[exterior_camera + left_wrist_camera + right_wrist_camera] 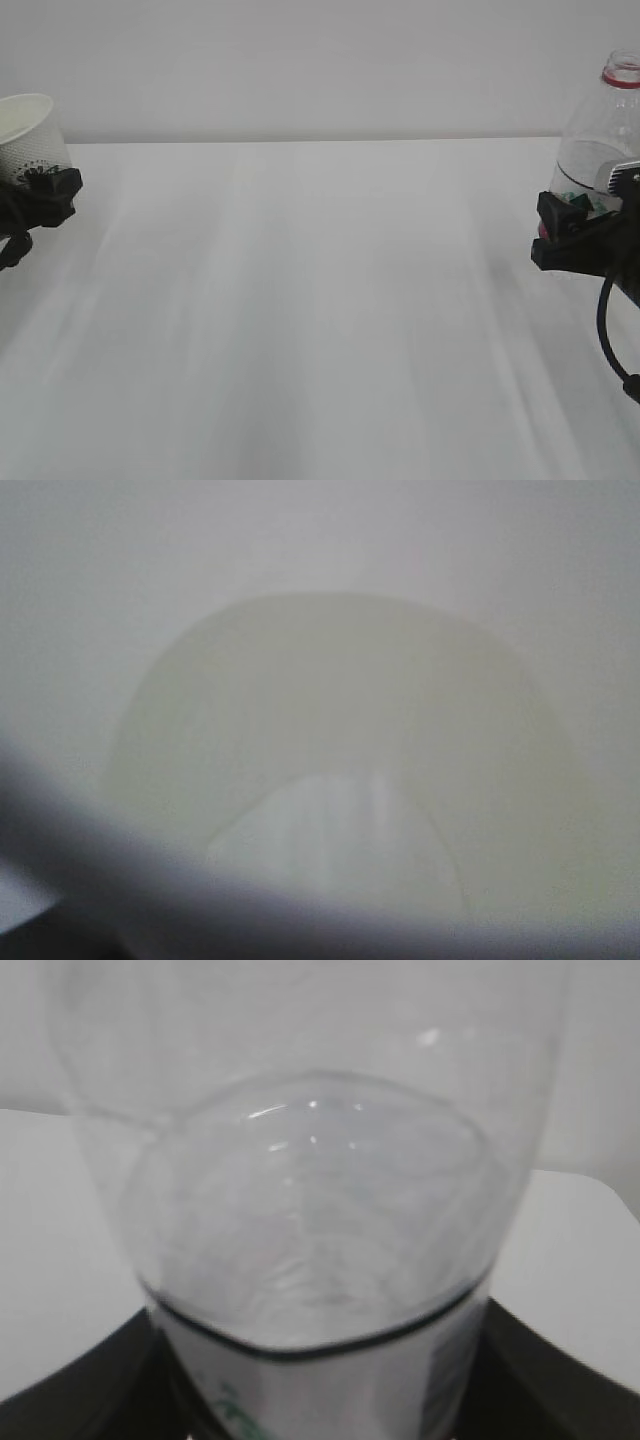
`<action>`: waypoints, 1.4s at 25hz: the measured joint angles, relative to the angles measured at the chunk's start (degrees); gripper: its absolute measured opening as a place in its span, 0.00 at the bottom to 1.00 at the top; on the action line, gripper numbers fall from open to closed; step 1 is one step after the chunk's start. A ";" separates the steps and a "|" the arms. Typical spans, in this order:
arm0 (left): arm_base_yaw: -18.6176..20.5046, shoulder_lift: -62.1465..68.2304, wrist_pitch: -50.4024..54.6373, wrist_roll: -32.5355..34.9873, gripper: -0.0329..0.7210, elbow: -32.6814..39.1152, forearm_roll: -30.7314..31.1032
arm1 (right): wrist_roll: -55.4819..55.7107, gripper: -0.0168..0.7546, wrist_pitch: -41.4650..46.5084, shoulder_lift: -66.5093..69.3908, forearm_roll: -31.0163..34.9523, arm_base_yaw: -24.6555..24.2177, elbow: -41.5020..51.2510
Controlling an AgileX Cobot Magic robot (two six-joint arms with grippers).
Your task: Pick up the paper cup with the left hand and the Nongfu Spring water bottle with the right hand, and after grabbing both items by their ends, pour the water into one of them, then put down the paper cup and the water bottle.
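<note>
Exterior, left hand (45,190): I'm seeing its jaws standing fairly wide and closing on the cup (30,135) at its lower part, at the far left edge of the view.
Exterior, cup: it's sitting between the jaws, mouth up, long axis near upright and leaning a little; dotted print is showing on its side just above the gripper.
Exterior, right hand (570,235): I'm seeing its jaws also set wide and clamping the bottle (600,140) around the label band, at the far right edge.
Exterior, bottle: it's standing upright above the jaws, open red-ringed neck pointing up, long axis vertical; its base is hidden behind the gripper.
Exterior, table (320,320): the white top is lying between the two hands, which are well apart.
Left wrist, cup (340,730): I'm looking into a pale, blurred cup interior filling the view; only a bit of black jaw is showing at the lower left corner.
Right wrist, bottle (310,1210): it's filling the view, rising straight up out of the black jaws at both lower corners.
Right wrist, water (310,1230): clear liquid is sitting level just above the label's top edge.
</note>
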 joint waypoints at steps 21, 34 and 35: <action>0.00 13.89 -8.70 0.93 0.67 0.00 -2.79 | -0.11 0.67 0.11 0.00 0.00 0.00 0.00; 0.00 16.28 -11.04 3.79 0.67 -0.32 -3.11 | -0.22 0.67 0.43 0.00 0.00 0.00 0.00; 0.00 16.28 -11.04 3.92 0.67 -0.32 -3.11 | -0.22 0.67 0.43 0.00 0.00 0.00 0.00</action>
